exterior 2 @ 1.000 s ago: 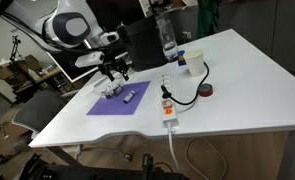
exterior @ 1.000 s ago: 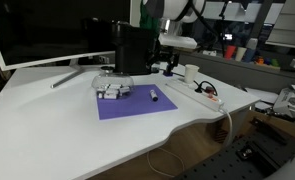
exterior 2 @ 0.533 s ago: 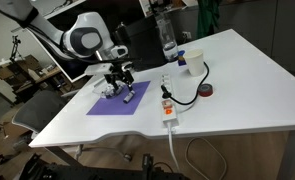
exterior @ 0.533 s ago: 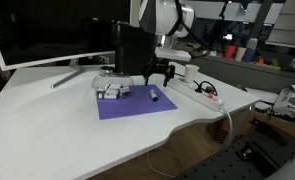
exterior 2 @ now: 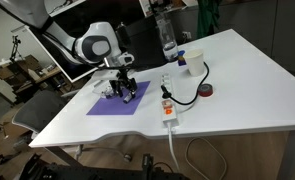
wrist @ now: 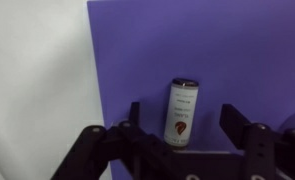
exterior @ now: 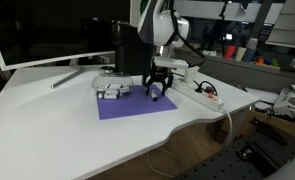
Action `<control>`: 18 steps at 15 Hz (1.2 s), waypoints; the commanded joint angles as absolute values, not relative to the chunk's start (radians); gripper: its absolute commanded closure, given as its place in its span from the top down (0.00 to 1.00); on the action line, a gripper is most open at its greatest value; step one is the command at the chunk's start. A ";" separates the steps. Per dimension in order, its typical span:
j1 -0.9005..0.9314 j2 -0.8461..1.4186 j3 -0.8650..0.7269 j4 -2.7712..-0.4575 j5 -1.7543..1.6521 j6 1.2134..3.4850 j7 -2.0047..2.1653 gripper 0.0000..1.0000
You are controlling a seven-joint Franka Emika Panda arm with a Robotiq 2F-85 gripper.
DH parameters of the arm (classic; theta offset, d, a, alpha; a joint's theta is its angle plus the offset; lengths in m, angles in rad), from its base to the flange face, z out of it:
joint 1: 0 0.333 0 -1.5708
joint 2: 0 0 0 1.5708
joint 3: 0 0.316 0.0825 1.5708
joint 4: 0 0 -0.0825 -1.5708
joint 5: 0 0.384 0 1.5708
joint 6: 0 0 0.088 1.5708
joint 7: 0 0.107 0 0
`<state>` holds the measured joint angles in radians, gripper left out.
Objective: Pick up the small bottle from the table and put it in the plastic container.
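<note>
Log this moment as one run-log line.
phase: pre-grasp | black pincer: open, above small pale cylindrical bottle | bottle: lying on purple mat, between the fingers, not gripped | whitish translucent plastic container: bottle not inside

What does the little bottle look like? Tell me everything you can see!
The small bottle is a tiny pale cylinder with dark print, a red mark on its side and a dark end. It lies flat on its side on the purple mat. Only the mat touches it; the open jaws stand on either side without touching.
</note>
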<state>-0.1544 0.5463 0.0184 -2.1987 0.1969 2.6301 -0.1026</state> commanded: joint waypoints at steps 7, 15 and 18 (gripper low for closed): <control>-0.174 0.553 0.038 -2.152 0.205 2.583 -0.133 0.12; -0.100 0.416 0.015 -2.222 0.149 2.713 -0.089 0.07; -0.060 0.383 0.013 -2.217 0.114 2.818 -0.067 0.07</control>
<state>-0.1005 0.4426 0.0259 -2.1884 0.1503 2.7462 -0.1122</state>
